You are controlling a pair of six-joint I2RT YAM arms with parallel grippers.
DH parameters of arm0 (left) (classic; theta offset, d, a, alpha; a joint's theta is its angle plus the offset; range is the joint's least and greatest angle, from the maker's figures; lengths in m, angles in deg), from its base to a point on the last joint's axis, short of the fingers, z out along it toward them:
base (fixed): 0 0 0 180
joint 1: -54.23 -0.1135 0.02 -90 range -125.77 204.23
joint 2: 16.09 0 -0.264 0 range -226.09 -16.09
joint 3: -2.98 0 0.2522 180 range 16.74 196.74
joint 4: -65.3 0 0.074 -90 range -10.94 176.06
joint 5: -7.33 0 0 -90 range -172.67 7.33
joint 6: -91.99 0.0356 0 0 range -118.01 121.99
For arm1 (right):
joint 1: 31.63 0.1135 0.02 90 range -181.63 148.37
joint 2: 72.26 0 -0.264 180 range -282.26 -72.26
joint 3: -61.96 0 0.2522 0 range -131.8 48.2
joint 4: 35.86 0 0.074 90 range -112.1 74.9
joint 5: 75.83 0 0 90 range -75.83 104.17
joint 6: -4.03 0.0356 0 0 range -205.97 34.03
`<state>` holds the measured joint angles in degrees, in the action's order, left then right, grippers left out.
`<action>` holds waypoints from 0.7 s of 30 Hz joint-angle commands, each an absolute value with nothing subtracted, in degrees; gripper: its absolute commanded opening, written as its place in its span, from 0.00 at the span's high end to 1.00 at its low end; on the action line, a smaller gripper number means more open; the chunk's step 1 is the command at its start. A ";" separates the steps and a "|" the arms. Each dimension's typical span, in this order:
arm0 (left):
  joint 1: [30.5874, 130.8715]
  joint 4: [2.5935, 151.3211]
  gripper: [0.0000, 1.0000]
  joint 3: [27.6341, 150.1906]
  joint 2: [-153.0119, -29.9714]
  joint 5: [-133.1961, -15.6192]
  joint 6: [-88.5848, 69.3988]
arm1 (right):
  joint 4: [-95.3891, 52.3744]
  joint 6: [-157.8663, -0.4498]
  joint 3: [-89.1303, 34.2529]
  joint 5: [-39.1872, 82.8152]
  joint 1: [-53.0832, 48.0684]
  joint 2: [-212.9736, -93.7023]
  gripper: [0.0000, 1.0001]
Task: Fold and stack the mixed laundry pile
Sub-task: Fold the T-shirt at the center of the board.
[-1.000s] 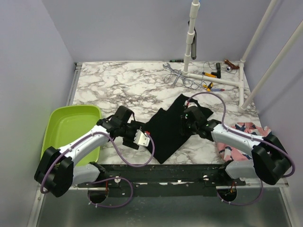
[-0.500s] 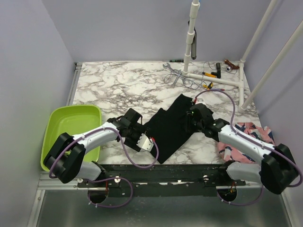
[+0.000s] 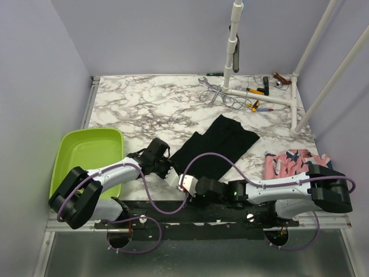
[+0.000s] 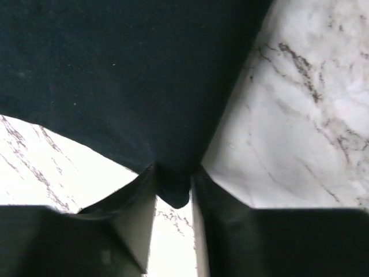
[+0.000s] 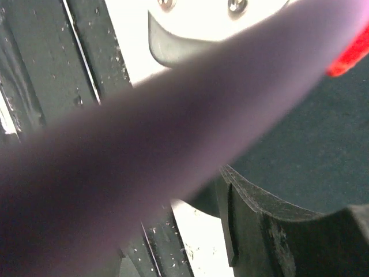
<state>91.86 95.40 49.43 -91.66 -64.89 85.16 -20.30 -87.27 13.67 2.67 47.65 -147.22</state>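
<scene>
The large black garment (image 3: 222, 141) lies spread on the marble table (image 3: 144, 104), mid-right. My left gripper (image 3: 176, 173) is at its near-left corner. In the left wrist view the fingers are shut on a tip of the black cloth (image 4: 173, 187), and the rest of it (image 4: 144, 75) stretches away. My right gripper (image 3: 199, 186) lies low along the front edge, just below that corner. In its wrist view one finger (image 5: 259, 231) shows beside bare table, with black cloth (image 5: 311, 150) beyond and nothing between the jaws. The pink shark-print garment (image 3: 294, 164) sits crumpled at the right edge.
A lime green basin (image 3: 86, 156) stands at the left edge. Tools and wires (image 3: 242, 95) lie at the back by the white pipe frame (image 3: 294, 104). A purple cable (image 5: 144, 133) crosses most of the right wrist view. The black front rail (image 3: 173, 208) runs below the arms.
My right arm has left the black garment's far side and swung down to the front edge, opening. My left gripper has closed on the garment's near corner.
</scene>
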 commanded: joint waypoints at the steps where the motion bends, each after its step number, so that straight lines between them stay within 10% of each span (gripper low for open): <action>1: 92.16 91.58 0.81 46.14 -89.87 -62.35 87.04 | -22.19 -90.97 11.77 2.20 51.02 -149.91 0.38; 3: 92.12 89.59 1.00 45.27 -89.41 -63.29 86.11 | -20.34 -87.39 10.58 0.93 51.59 -150.71 0.37; 21: 87.41 99.52 1.00 42.25 -80.51 -65.71 72.77 | -33.38 -81.91 12.74 -8.84 56.47 -160.04 0.36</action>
<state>87.55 96.14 43.29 -82.04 -65.96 75.94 -32.45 -82.25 14.07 -2.49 55.83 -156.02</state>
